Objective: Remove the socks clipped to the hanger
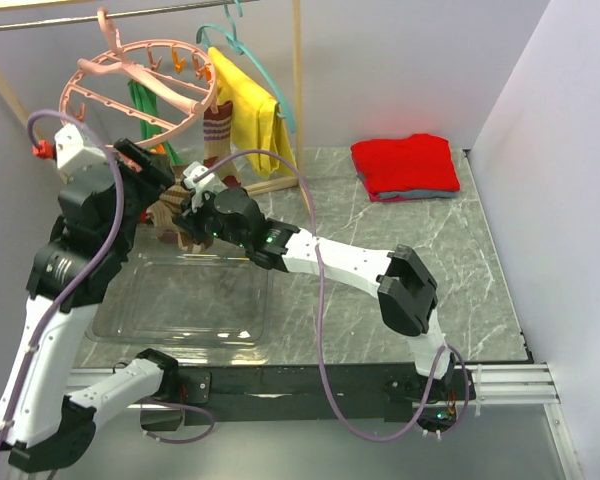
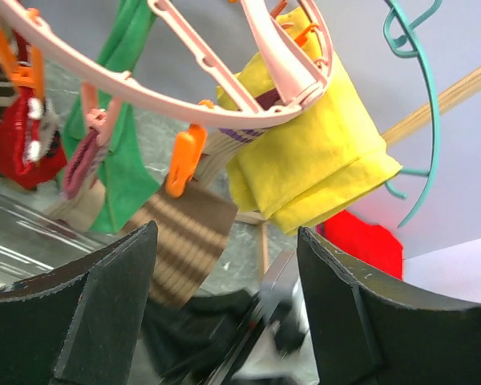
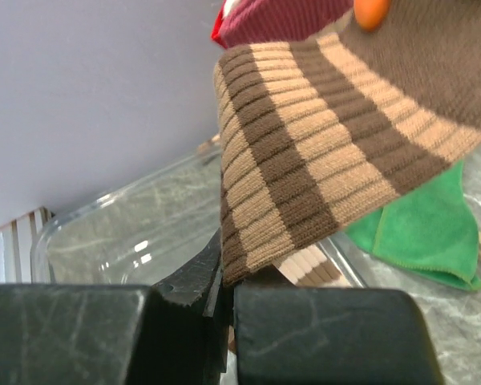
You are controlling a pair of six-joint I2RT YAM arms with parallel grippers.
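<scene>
The pink hanger (image 1: 145, 85) hangs from a rail (image 1: 40, 21) above the far left corner of the table (image 1: 340, 200), and the socks hang under it on small clips. The right fingers (image 3: 305, 329) are clenched on the lower edge of the brown-striped sock (image 3: 329, 152), I think in order to pull it down out of the orange clip (image 2: 184, 160) that holds its top. The left fingers (image 2: 104, 305) are spread wide with nothing between them, just below the ring, perhaps ready to steady the hanger. A clear tray (image 1: 180, 300) lies on the table under the hanger, probably to receive the socks. A red sock (image 2: 16, 148) is clipped further along the ring, near a green cloth (image 2: 124, 160). From above, the grasp itself is hidden behind the two wrists. In the right wrist view the clip is cut off at the top edge, so I cannot tell how firmly it bites. One striped sock hangs mostly in view beside the yellow garment (image 2: 313, 160), but I cannot count the socks
</scene>
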